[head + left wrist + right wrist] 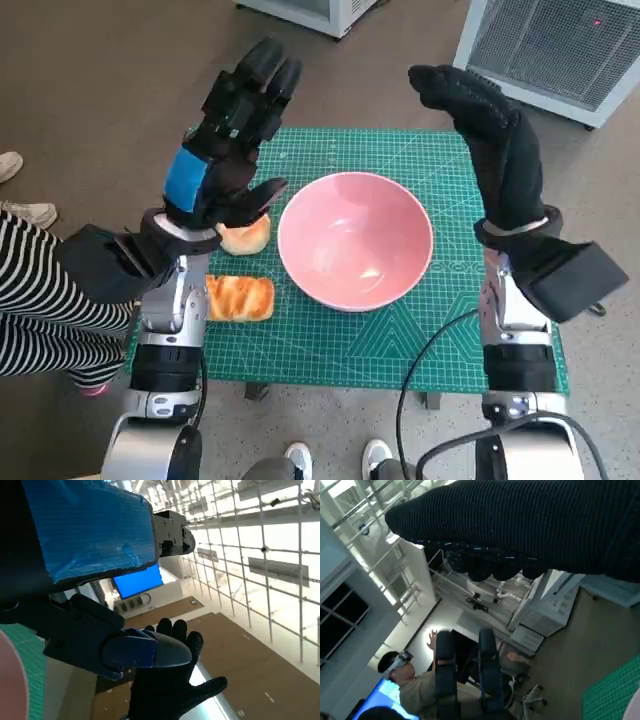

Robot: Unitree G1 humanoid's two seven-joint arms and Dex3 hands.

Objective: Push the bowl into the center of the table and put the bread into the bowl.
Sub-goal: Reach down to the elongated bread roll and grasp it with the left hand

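The table (pixel 330 350), covered by a green cutting mat, was seen filling the middle of the head view, and the pink bowl (pixel 355 240) was found sitting close to its centre already, perhaps a touch toward three o'clock. From that it was judged that the pushing was largely done and the bread was what remained.

Both arms were raised high above the table. The left hand (pixel 228 135) was held up at about ten o'clock of the bowl, fingers extended and apart, nothing gripped. The right hand (pixel 490 145) was lifted at about two o'clock, fingers likewise stretched out and loose, nothing held. Such a raised, spread posture was judged to be a clearance or ready stance, kept off the bowl's rim so that nothing was knocked.

Two pieces of bread were noted at the bowl's nine o'clock side: a round roll (pixel 247 236) just beside the rim, and a flatter toasted piece (pixel 240 298) nearer eight o'clock. The left hand was judged the better placed for either.

Part of the roll was hidden beneath the left hand's thumb. A person's striped clothing (pixel 35 300) was cut off at the left edge. From the left wrist view little of the table could be made out, only a sliver of mat and pink rim; the right wrist view showed mostly the room and a seated person (pixel 415 687).
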